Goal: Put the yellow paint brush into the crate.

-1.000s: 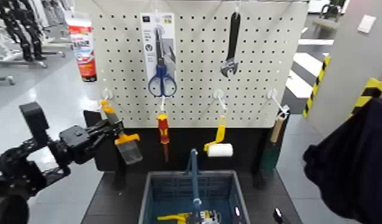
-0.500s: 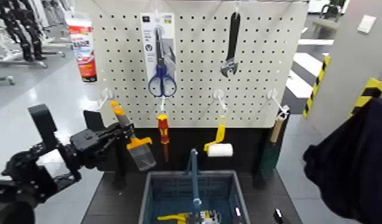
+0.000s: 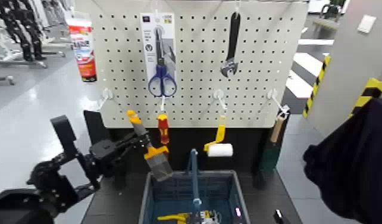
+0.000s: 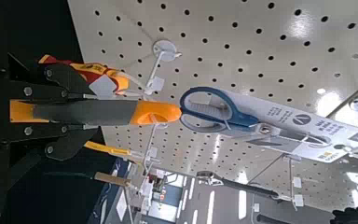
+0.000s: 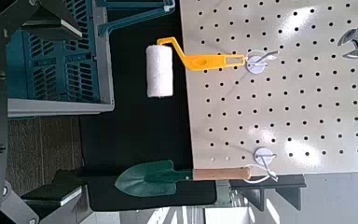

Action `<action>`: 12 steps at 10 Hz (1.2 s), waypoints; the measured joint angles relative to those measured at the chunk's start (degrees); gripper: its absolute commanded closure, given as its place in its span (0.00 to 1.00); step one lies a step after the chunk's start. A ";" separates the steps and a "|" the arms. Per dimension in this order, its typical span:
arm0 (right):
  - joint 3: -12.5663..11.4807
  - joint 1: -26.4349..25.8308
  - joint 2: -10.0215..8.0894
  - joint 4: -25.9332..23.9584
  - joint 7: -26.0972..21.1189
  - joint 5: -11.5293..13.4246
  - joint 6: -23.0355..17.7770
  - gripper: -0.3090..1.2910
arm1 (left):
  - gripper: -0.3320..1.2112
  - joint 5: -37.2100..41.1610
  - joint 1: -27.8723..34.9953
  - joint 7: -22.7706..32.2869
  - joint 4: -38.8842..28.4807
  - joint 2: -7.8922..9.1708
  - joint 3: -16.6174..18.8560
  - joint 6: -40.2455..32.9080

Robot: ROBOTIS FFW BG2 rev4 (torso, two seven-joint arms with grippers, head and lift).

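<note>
Carrying the yellow paint brush [image 3: 147, 146] toward the right, the left gripper [image 3: 129, 145] is closed on the grey handle, and this is confirmed in the left wrist view, where the handle [image 4: 93, 112] is pinched between the dark fingers [image 4: 37, 91] and the orange-yellow tip points away from them. Compared with one second ago, the brush has been moved clearly to the right and a little lower: then it hung in front of the left edge of the pegboard [image 3: 253, 71], well apart from the crate [image 3: 193, 193], and now its bristles [image 3: 159, 167] are seen just at the far-left corner of the crate rim. It is tilted, with the tip up and to the left and the bristles down. Whether the bristles are already over the inside of the crate or only in front of its rim cannot be decided from the head view; probably they are just at the edge.

For the task this means that the transport is nearly done, and the release is not yet done. A short further travel to the right and down is judged necessary, keeping away from the upright blue handle [image 3: 194, 173]. The red-and-yellow screwdriver [image 3: 163, 130] hangs close behind the brush and should not be touched.

The right gripper is held apart on the right side, near the crate; its open fingers are visible
</note>
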 measured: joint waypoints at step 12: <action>0.18 -0.35 -0.35 1.31 0.00 -1.67 -2.36 0.28 | 0.98 10.04 -4.73 -0.33 23.97 -1.29 -17.48 -5.35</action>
